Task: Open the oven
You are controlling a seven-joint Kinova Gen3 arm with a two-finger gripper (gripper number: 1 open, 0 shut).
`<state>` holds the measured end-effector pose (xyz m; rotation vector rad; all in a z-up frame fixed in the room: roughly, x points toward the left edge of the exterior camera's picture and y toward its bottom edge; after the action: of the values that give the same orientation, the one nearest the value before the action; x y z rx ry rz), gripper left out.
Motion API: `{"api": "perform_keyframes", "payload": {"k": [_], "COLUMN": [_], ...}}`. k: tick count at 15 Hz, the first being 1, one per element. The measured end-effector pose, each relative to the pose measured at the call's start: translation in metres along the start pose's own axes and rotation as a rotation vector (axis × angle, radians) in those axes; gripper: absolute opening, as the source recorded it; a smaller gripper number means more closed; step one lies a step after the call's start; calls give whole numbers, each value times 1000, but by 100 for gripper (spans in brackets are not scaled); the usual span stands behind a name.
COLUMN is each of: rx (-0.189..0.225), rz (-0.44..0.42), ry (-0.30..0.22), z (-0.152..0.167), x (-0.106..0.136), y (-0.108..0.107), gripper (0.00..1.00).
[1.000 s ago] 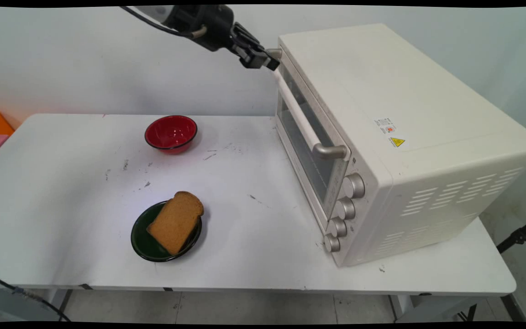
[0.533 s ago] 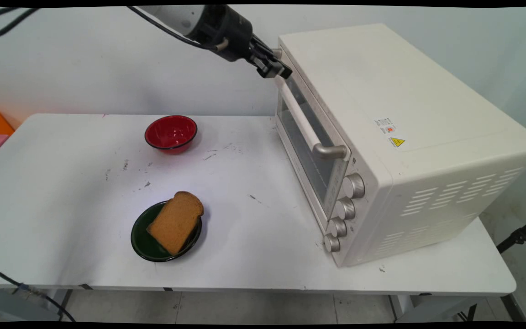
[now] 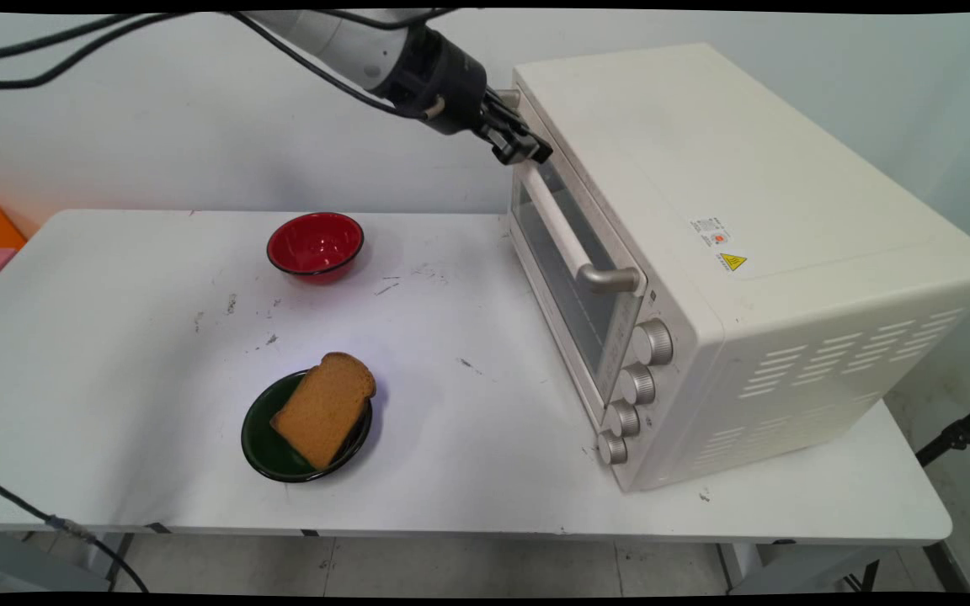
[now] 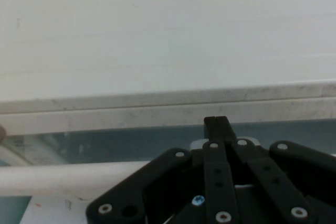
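White stiff oven door handle point(image 3: 554, 220) is met at its far end by the claw point(image 3: 527, 151), fingers seemingly together

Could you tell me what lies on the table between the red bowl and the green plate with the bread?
Nothing stands there: in the main view the table between the red bowl and the plate shows only small dark scuff marks.

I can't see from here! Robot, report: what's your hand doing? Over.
Gripper shut, at the oven door's top far corner, by the handle. Door closed. Bread on green plate, red bowl apart.
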<state>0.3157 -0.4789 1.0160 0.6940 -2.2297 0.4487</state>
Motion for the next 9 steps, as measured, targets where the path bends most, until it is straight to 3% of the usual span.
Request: {"api": "perform_keyframes", "payload": {"k": [9], "rx": [7], "rz": [2], "ry": [-21], "z": [7], "x": [-12], "y": [1], "gripper": [0]}}
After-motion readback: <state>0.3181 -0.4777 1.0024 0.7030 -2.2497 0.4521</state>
